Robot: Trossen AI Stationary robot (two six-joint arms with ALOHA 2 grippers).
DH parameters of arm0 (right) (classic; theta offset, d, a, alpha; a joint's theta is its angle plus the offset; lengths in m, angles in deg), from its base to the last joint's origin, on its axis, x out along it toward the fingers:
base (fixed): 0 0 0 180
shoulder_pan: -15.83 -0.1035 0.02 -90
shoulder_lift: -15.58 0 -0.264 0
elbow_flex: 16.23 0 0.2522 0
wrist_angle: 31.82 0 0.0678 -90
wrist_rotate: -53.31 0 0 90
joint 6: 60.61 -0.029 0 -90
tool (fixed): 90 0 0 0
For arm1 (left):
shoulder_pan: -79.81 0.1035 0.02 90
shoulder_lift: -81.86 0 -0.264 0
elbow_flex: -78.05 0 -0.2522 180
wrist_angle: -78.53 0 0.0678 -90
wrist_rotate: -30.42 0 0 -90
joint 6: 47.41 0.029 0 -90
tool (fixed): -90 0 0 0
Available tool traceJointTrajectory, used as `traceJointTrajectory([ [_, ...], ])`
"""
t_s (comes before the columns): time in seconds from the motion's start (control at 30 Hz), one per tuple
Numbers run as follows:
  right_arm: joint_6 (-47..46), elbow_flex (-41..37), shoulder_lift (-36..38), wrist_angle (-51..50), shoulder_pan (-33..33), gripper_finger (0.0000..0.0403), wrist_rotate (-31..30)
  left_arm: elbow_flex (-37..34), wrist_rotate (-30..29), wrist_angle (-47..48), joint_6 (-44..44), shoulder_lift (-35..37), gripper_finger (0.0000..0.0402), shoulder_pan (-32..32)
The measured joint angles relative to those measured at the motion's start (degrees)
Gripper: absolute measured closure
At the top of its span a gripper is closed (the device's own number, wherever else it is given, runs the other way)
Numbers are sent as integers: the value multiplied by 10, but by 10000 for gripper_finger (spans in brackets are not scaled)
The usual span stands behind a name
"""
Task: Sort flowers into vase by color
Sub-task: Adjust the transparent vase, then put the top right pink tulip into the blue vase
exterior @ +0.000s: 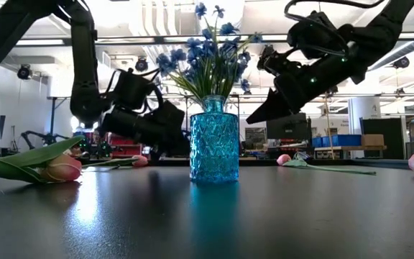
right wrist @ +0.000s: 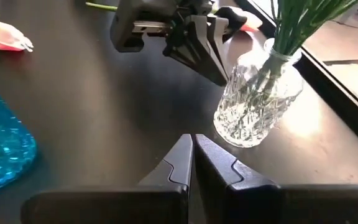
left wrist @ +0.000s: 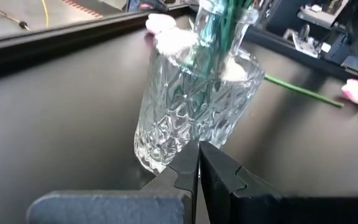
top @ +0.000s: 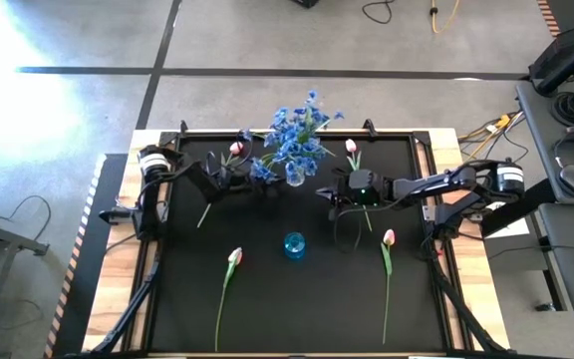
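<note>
A clear cut-glass vase (top: 296, 176) stands at the table's far middle and holds a spray of blue flowers (top: 297, 135). An empty blue glass vase (top: 295, 244) stands nearer the front. Four pink-white tulips lie flat on the table: two far ones (top: 235, 148) (top: 351, 148) and two near ones (top: 234, 256) (top: 388, 237). My left gripper (left wrist: 197, 149) is shut, with its tips right at the clear vase's (left wrist: 191, 106) lower wall on the left side. My right gripper (right wrist: 192, 140) is shut and hovers right of the clear vase (right wrist: 257, 99), holding nothing. My left gripper comes at the clear vase's side wall (right wrist: 236, 74) slanting down from the table's left, fingers shut. Its fingertips (right wrist: 224, 74) stand against the glass or just short of it, and I cannot tell whether they touch. The vase stands upright on the table.
The right arm hangs over the stem of the far right tulip. The black table top has a raised frame (top: 297, 131) around it. Open dark surface lies between the two near tulips, around the blue vase (exterior: 214, 147). Cables and equipment sit to the right, off the table.
</note>
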Motion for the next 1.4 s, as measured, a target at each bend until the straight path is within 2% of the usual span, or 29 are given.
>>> traceJointTrajectory([
  [0.3, 0, 0, 0, -1, 17, 390, 0, 13, 0, -2, 2, 0, 402, 18],
  [0.47, -1, 0, 9, -30, 24, 390, -2, -2, 0, -13, 15, 4, 402, 24],
  [0.67, -46, 0, 100, -190, 27, 390, -91, -95, 0, -100, 16, 60, 402, 27],
  [0.87, -200, 0, 199, -375, 68, 387, -140, -183, 0, -139, 13, 138, 402, 26],
  [0.97, -242, -8, 203, -392, 99, 366, -147, -216, 0, -141, 15, 180, 402, 26],
  [1.1, -287, -10, 178, -384, 139, 308, -133, -252, -13, -139, 14, 231, 402, 27],
  [1.27, -314, -5, 111, -366, 171, 234, -129, -285, -35, -139, 13, 274, 402, 27],
  [1.4, -322, 14, 46, -365, 188, 208, -123, -295, -42, -138, 13, 289, 402, 27],
])
